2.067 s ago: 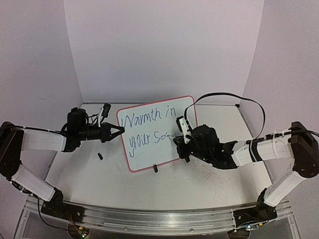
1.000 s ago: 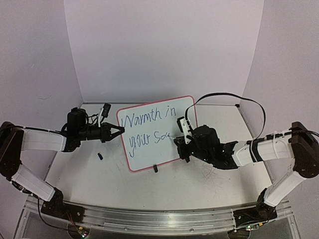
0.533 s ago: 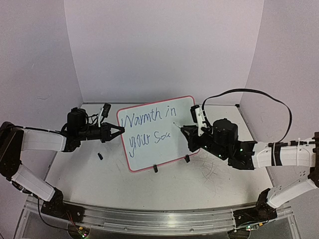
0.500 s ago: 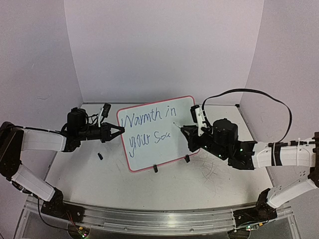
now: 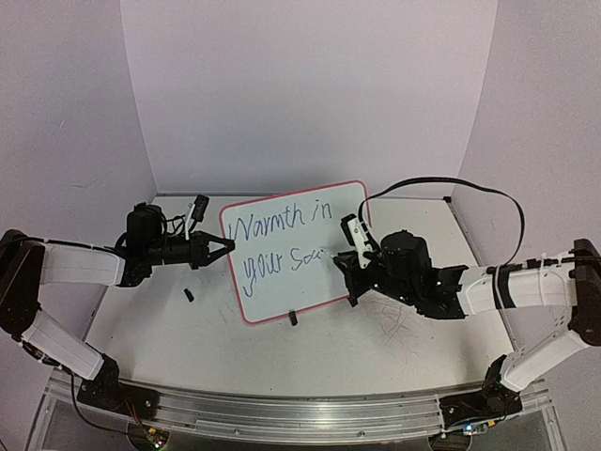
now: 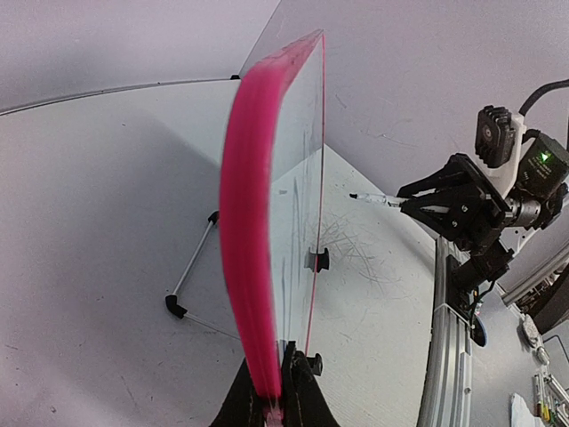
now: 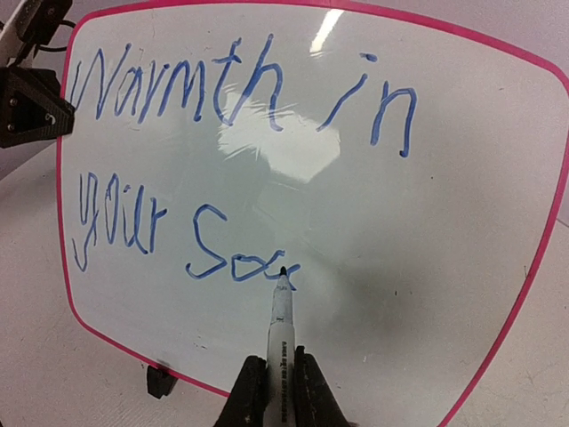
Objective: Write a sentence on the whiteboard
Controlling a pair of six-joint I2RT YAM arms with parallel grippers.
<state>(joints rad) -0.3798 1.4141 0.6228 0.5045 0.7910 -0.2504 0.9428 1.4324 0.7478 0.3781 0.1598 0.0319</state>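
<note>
The whiteboard (image 5: 286, 289) stands tilted on its wire stand at the table's middle, pink-framed. On it the sentence (image 5: 279, 225) in blue script reads "Warmth in" over "your" and an unfinished word (image 7: 240, 258). My left gripper (image 5: 228, 246) is shut on the board's left edge, seen edge-on in the left wrist view (image 6: 276, 391). My right gripper (image 5: 347, 273) is shut on a white marker (image 7: 281, 334). The marker's tip sits at the end of the last blue stroke. From the left wrist view the right gripper (image 6: 416, 201) faces the board's front.
A small black marker cap (image 5: 189, 295) lies on the table left of the board. The stand's black feet (image 5: 292, 318) and wire leg (image 6: 191, 267) rest on the scribbled tabletop (image 5: 404, 324). An aluminium rail (image 5: 282, 413) runs along the near edge; walls close in on three sides.
Half a second ago my right gripper was drawn back to the right, off the board; it has come back left with the marker to the second line's end. The left arm has not moved.
</note>
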